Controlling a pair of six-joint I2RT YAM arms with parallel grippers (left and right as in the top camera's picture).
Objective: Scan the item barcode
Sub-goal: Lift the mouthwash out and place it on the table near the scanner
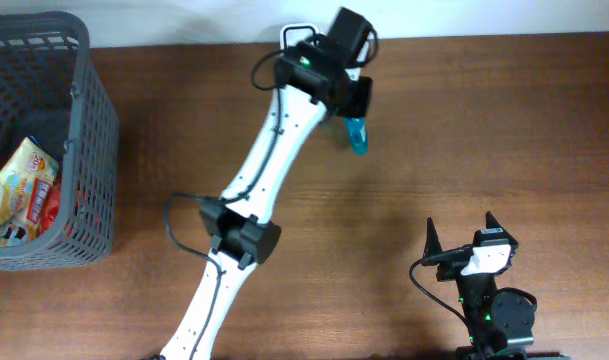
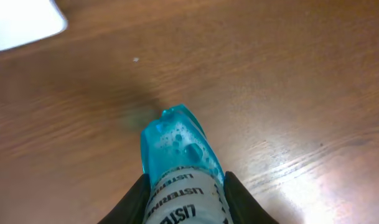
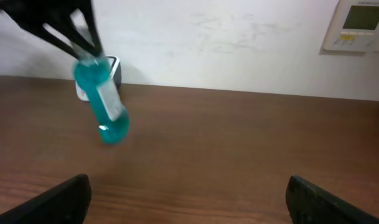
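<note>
flanking bottle: basket far l, wht box behind

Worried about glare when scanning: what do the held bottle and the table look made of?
The bottle looks like clear glossy plastic: blue liquid and bubbles show through. Its label seems paper or film, white with print. The table is wood or wood-look laminate, brown grain, soft sheen.

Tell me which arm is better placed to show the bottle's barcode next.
Left. The left gripper is shut on the blue bottle, holding it tilted; the right gripper is open, empty and far from it.
</note>
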